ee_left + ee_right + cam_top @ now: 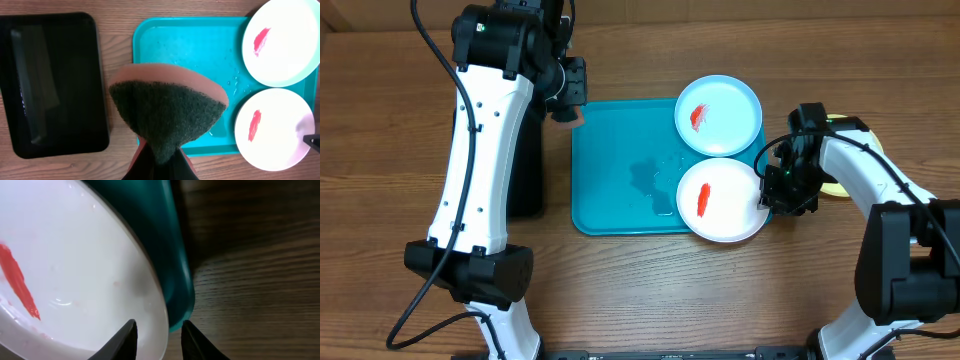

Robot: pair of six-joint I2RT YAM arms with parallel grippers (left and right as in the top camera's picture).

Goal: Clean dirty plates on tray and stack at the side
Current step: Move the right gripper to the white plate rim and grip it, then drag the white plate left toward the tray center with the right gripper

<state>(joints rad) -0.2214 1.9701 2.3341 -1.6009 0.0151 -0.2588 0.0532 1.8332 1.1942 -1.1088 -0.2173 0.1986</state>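
Left gripper (565, 100): closed on a sponge (167, 115) (green scouring face toward the wrist camera), held above the far left corner of the turquoise tray (620, 200).

Right gripper (157, 341): jaws partly apart, astride the right rim of the white plate (723, 200). A gap shows between the rim and the outer finger (197, 342), so no clamp is confirmed.

The white plate sits at the tray's near right corner, overhanging the rim and carrying a red smear. The light blue plate (718, 115), also smeared, sits at the far right corner. The yellow-green plate (836, 187) lies on the table (380, 200) right of the tray, mostly hidden by the right arm (860, 165). A black tray (52, 82) lies left of the turquoise one.
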